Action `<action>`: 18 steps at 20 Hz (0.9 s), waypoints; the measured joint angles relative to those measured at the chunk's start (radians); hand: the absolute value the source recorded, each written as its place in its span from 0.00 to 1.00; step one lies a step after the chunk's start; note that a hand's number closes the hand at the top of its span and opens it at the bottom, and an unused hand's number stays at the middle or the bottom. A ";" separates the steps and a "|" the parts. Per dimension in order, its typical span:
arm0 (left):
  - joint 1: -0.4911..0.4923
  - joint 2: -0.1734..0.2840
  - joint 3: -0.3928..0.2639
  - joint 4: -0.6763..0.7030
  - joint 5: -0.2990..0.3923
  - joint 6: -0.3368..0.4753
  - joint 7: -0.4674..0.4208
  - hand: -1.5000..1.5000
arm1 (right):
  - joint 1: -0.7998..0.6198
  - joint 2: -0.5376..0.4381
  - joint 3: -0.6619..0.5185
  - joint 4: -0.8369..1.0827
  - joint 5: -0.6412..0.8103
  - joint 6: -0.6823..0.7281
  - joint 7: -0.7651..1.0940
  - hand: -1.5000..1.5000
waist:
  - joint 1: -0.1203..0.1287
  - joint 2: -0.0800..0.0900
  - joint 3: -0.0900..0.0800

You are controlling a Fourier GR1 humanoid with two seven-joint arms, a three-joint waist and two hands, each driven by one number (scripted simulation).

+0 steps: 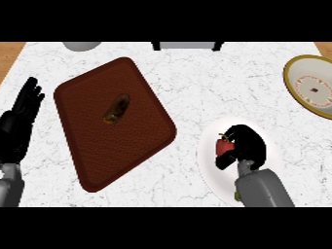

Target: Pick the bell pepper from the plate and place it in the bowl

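The right hand (246, 145) covers most of the red pepper (225, 146), so only its left side and a bit of stem show. The fingers curl round it, grasping it over the white plate (208, 168); whether it is lifted cannot be told. The bowl (298, 73), cut off at the right edge, sits well apart. The left hand (14, 126) rests open, fingers up, left of the brown tray (82, 146), which holds a small dark item hard to make out.

Bare counter (269, 104) between plate (210, 168) and bowl (298, 68); tray (89, 160) well left.
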 measured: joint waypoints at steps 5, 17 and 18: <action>-0.004 -0.014 0.022 0.000 -0.013 -0.022 0.005 0.50 | -0.034 0.000 -0.016 0.063 0.020 -0.048 -0.033 1.00 | -0.001 -0.002 -0.002; -0.006 -0.031 0.025 0.002 -0.027 -0.023 0.004 0.50 | -0.004 -0.305 0.160 -0.028 0.002 0.116 -0.617 1.00 | 0.006 0.004 0.006; -0.004 -0.027 0.030 0.003 -0.025 -0.025 0.004 0.50 | 0.004 -0.354 0.161 -0.043 -0.009 0.120 -0.696 1.00 | 0.001 0.003 0.006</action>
